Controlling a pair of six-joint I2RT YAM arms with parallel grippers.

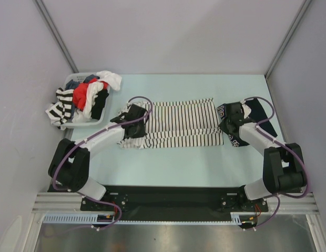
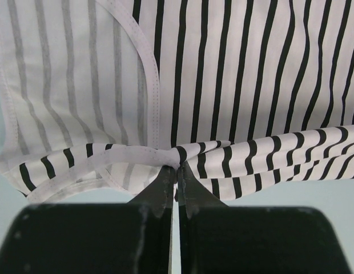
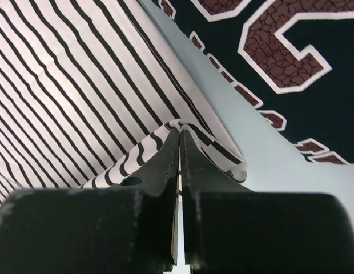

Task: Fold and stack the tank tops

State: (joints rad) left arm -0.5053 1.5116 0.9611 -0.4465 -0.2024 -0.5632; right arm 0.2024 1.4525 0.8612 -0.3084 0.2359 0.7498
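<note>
The white striped tank top lies spread in the middle of the table. My left gripper is shut on a pinched fold of its left, strap end. My right gripper is shut on a fold at its right edge. The dark navy jersey with maroon trim lies at the right, mostly under my right arm; its maroon number shows in the right wrist view.
A white basket full of jumbled clothes stands at the back left. Grey walls close the table at the back and both sides. Bare table runs between the striped top and the arm bases.
</note>
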